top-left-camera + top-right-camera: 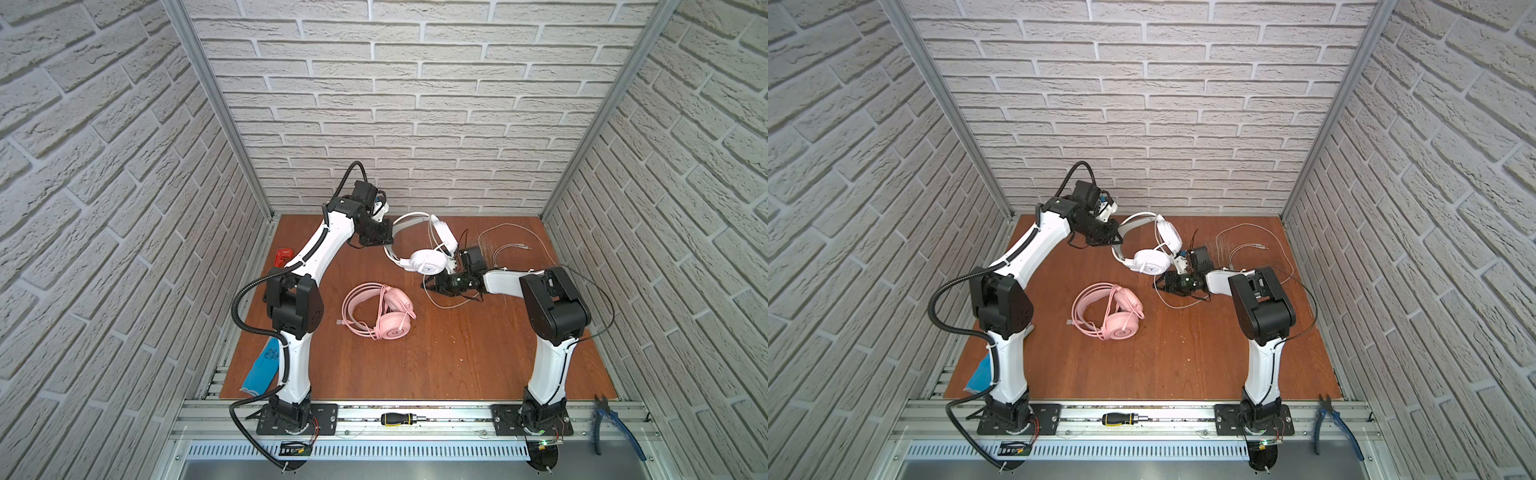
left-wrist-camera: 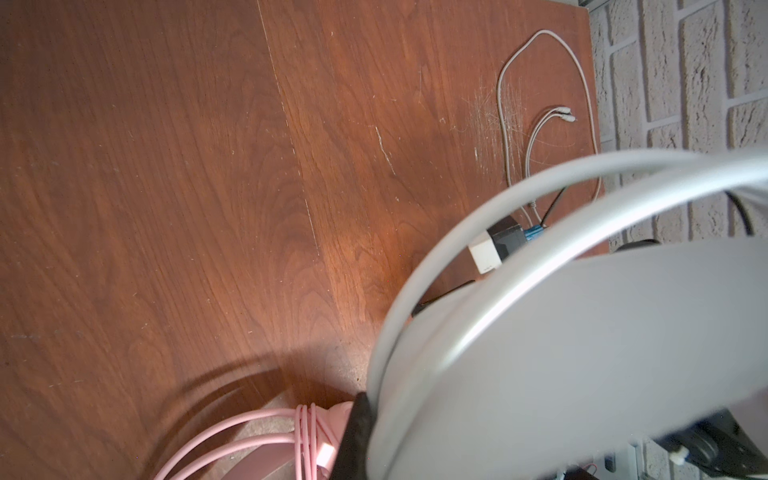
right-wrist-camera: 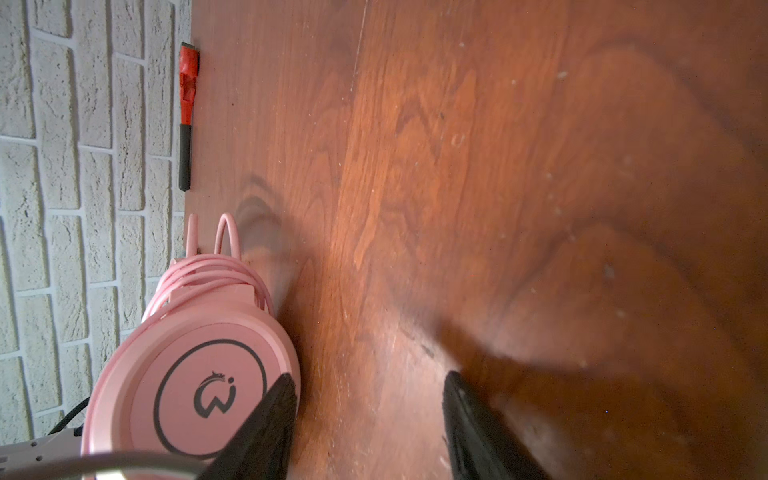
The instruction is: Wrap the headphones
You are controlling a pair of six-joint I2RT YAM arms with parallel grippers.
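White headset [image 2: 582, 374] first: its headband fills the left wrist view, a broad smooth band plus two thin wire hoops. left gripper [image 1: 388, 244] is pinched tight on that band, one black finger [image 2: 353, 432] showing against it. My read: left is the anchor, holding the frame steady so cord can go round it. Cups are round with glossy shells. lower earcup [image 1: 428, 262] sits at 4 o'clock of the left gripper; touching the wood or not, can't tell.

right gripper [image 3: 370, 415]: jaws spread, nothing between them, bare wood past the tips. In both top views it sits at 5 o'clock of that earcup, over a slack loop of white cable [image 1: 451, 305]. Cable is thin and limp and trails to the table's 2 o'clock corner, plugs [image 1: 524, 246] lying free. Likely right is there to fetch cord and feed wraps; thin cord flat on wood is an awkward pinch.

pink headset [image 1: 386, 316]: 8 o'clock of the right gripper, flat mid-table, matte plastic, cord already coiled round its headband. Looks done.

table [image 1: 415, 374]: red-brown wood grain, scratched.
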